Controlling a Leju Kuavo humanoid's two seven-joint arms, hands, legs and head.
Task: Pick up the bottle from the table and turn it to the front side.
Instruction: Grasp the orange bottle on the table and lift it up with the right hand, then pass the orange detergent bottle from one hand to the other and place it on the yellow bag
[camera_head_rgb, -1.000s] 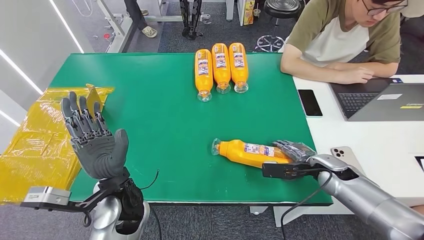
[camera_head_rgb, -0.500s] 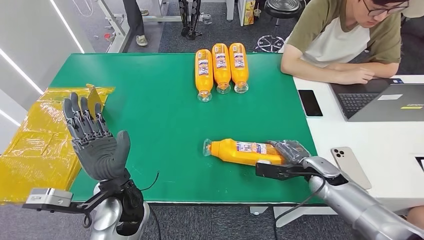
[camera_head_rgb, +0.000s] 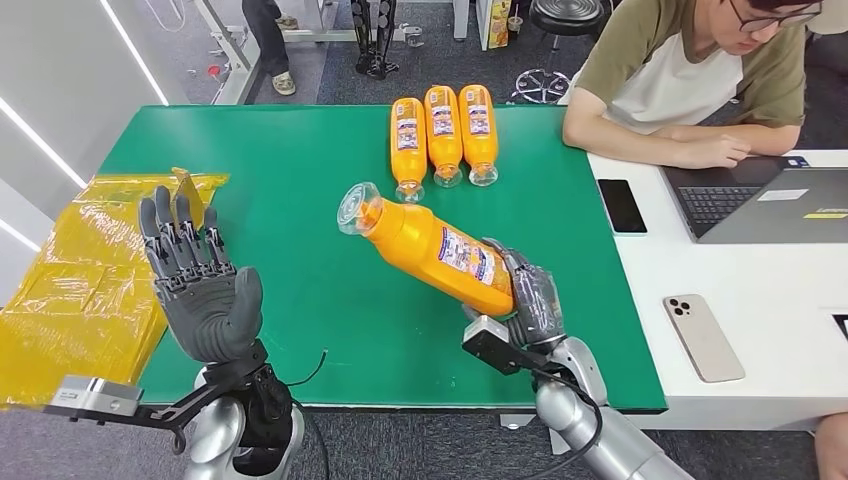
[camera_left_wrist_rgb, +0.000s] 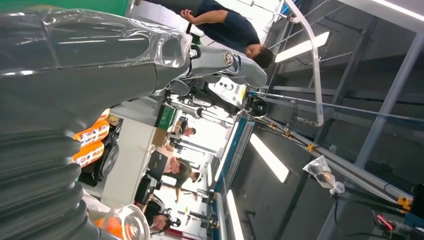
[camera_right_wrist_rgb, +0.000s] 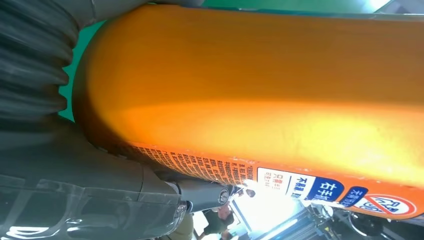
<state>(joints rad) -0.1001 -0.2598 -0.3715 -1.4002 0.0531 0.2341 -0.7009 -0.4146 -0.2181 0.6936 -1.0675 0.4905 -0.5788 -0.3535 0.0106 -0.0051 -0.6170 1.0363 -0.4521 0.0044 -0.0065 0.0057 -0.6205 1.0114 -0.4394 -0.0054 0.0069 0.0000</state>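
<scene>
The setting was a robotics laboratory or test workspace. A green-covered counter (camera_head_rgb: 300, 200) served as the test surface, adjoined on the right by a white desk (camera_head_rgb: 780, 300) where a seated person (camera_head_rgb: 690, 80) worked beside a laptop (camera_head_rgb: 770, 200), with two phones (camera_head_rgb: 620, 205) lying on the desk. Robot legs (camera_head_rgb: 375, 40) stood on the grey floor at the far side. The left wrist view showed an industrial ceiling with strip lights (camera_left_wrist_rgb: 270, 157) and metal framing (camera_left_wrist_rgb: 310, 65).

Four orange plastic bottles (camera_head_rgb: 436, 252), two smartphones (camera_head_rgb: 620, 205), one grey laptop (camera_head_rgb: 770, 202), one green table mat (camera_head_rgb: 300, 250), one seated person (camera_head_rgb: 690, 80).
</scene>
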